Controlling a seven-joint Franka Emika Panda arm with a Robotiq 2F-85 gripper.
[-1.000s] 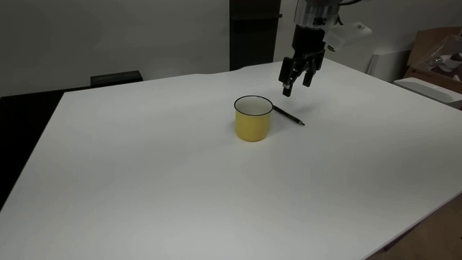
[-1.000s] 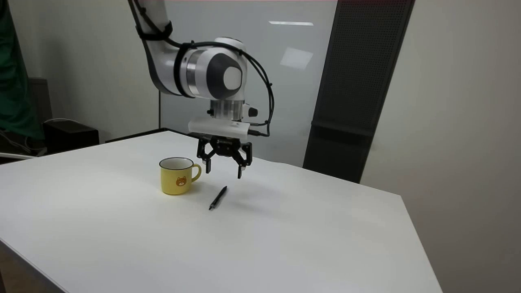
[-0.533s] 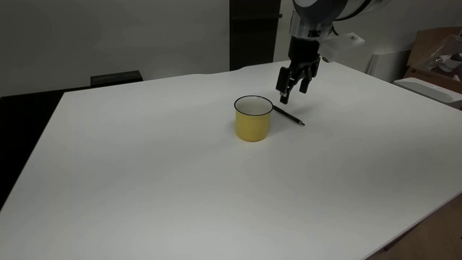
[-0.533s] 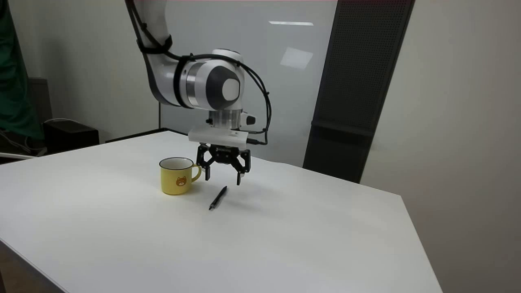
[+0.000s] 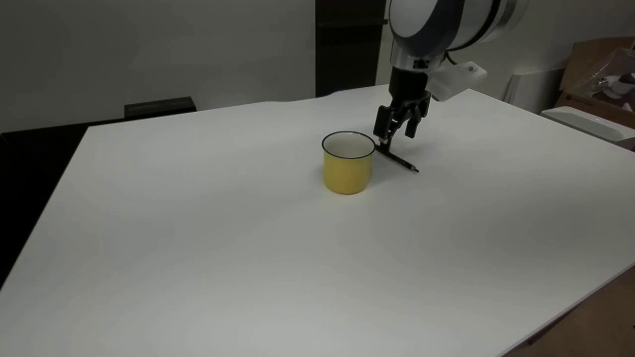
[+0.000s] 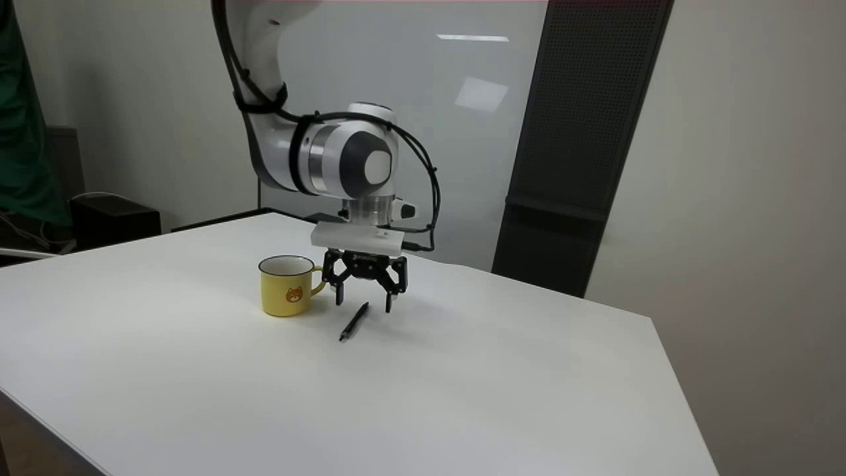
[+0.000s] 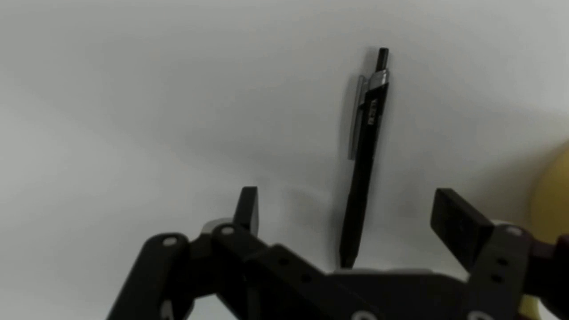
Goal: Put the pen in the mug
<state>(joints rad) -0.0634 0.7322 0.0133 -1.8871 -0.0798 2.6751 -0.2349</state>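
Note:
The black pen (image 5: 403,163) lies flat on the table, beside the mug, and shows in an exterior view (image 6: 354,322). In the wrist view the pen (image 7: 365,146) runs between the spread fingers, clip end away from the gripper body. The yellow mug (image 5: 347,174) stands upright; an exterior view shows the mug's handle and bear print (image 6: 280,295). Part of the mug shows at the right edge of the wrist view (image 7: 552,195). My gripper (image 5: 398,140) is open and empty, low above the pen's tip end, in both exterior views (image 6: 363,305) and the wrist view (image 7: 346,198).
The white table (image 5: 223,238) spreads around the mug and pen. The mug's handle is close to one finger's side in an exterior view. A cardboard box (image 5: 588,52) and a white tray (image 5: 585,123) stand beyond the table. A black box (image 6: 114,221) stands behind it.
My gripper has moved steadily down toward the table and the pen, staying open. The pen and the mug have not moved.

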